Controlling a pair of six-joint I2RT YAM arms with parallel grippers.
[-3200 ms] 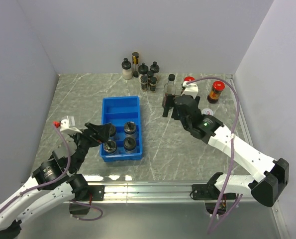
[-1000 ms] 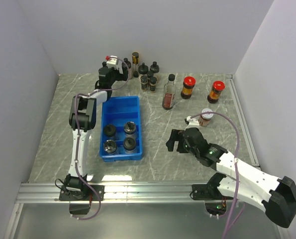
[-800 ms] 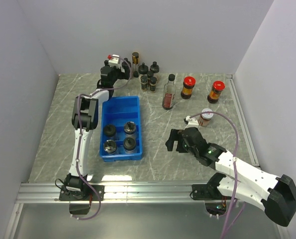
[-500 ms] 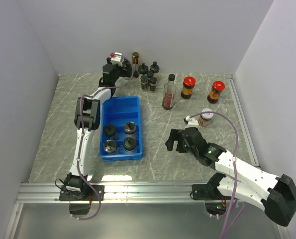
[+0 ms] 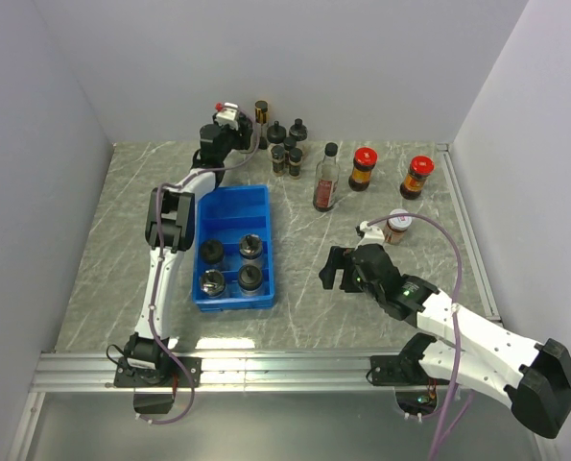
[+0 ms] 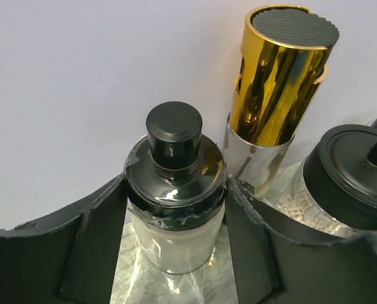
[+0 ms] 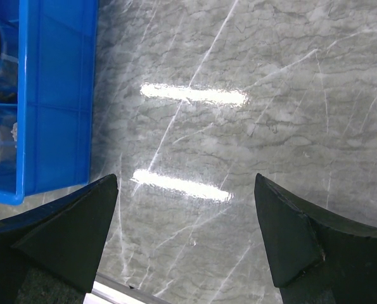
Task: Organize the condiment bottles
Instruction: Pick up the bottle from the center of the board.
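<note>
My left gripper (image 5: pixel 229 131) reaches to the back wall, and its fingers (image 6: pixel 93 240) press both sides of a black-capped jar of white powder (image 6: pixel 175 234) standing on the table. Close on its right stand a gold-capped bottle (image 6: pixel 277 82) and a black-lidded jar of white pellets (image 6: pixel 350 171). More condiment bottles line the back: small black-capped jars (image 5: pixel 285 149), a dark sauce bottle (image 5: pixel 326 182) and two red-capped jars (image 5: pixel 363 168) (image 5: pixel 418 177). My right gripper (image 5: pixel 335 271) hangs open over bare table (image 7: pixel 185 180).
The blue tray (image 5: pixel 232 206) left of centre holds several black-capped jars in its near compartments; its edge shows in the right wrist view (image 7: pixel 49 95). A pale-lidded jar (image 5: pixel 396 226) stands just behind my right arm. Walls close the back and both sides.
My left gripper has swung from the blue tray to the back wall and its jaws have come in onto the white-powder jar. The right arm has moved down and toward the front.
</note>
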